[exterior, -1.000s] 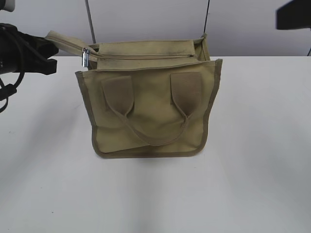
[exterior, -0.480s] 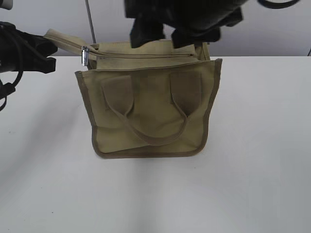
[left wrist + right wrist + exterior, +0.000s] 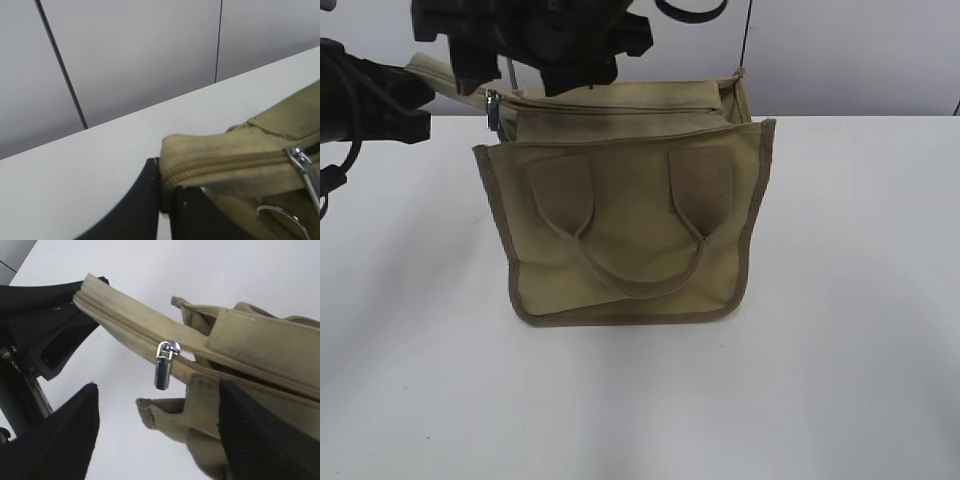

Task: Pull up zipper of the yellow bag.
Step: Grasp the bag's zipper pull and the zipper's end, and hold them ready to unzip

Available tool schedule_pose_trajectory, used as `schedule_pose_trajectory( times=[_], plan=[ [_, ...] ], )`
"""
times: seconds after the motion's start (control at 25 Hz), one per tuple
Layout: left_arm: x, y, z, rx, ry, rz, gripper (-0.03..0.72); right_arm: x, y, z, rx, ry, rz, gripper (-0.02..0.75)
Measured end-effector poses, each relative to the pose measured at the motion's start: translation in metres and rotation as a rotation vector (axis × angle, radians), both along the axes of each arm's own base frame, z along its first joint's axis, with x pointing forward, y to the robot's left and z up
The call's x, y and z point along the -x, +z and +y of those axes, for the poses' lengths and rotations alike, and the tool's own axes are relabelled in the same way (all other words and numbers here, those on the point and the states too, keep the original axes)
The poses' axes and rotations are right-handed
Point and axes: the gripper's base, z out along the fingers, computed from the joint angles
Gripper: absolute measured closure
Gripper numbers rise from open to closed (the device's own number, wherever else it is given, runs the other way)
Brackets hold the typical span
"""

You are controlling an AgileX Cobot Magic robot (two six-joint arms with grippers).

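The yellow bag [image 3: 630, 220] stands upright on the white table [image 3: 840, 330], handles facing me. Its zipper [image 3: 610, 108] runs along the top, with the silver pull tab [image 3: 493, 112] hanging at the left end. My left gripper [image 3: 418, 98] is shut on the zipper's tail end, which sticks out left of the bag; the left wrist view shows the jaws [image 3: 167, 172] pinching the tape [image 3: 225, 162]. My right gripper [image 3: 525, 80] hovers open above the bag's left top. In the right wrist view the pull tab [image 3: 164, 365] hangs just beyond its open fingertips [image 3: 159, 390], untouched.
A grey panelled wall [image 3: 850, 50] stands behind the table's far edge. The right arm's dark body reaches across the top of the exterior view over the bag. A metal ring [image 3: 280, 217] on the bag shows in the left wrist view.
My right arm has swept from the upper right across to the left, and now sits over the bag's left top near the pull tab. The left gripper and bag have stayed put.
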Motion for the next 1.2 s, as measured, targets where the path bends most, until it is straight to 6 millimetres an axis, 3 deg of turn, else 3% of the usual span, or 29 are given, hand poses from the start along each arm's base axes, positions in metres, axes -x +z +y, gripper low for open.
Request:
schedule_pose_trajectory(
  times=[0.2, 0.48, 0.92, 1.2],
  plan=[
    [0.0, 0.0, 0.0, 0.0, 0.0, -0.001, 0.664, 0.0, -0.009, 0.018, -0.021, 0.017, 0.035, 0.233],
    [0.006, 0.01, -0.003, 0.008, -0.016, -0.031, 0.664, -0.005, -0.031, 0.027, -0.015, 0.006, 0.082, 0.333],
    [0.014, 0.015, 0.002, -0.034, 0.016, -0.004, 0.664, -0.027, -0.027, 0.012, -0.082, -0.086, 0.079, 0.358],
    [0.014, 0.017, 0.001, -0.025, 0.011, -0.014, 0.664, -0.027, -0.027, 0.012, -0.109, -0.097, 0.102, 0.359]
  ],
)
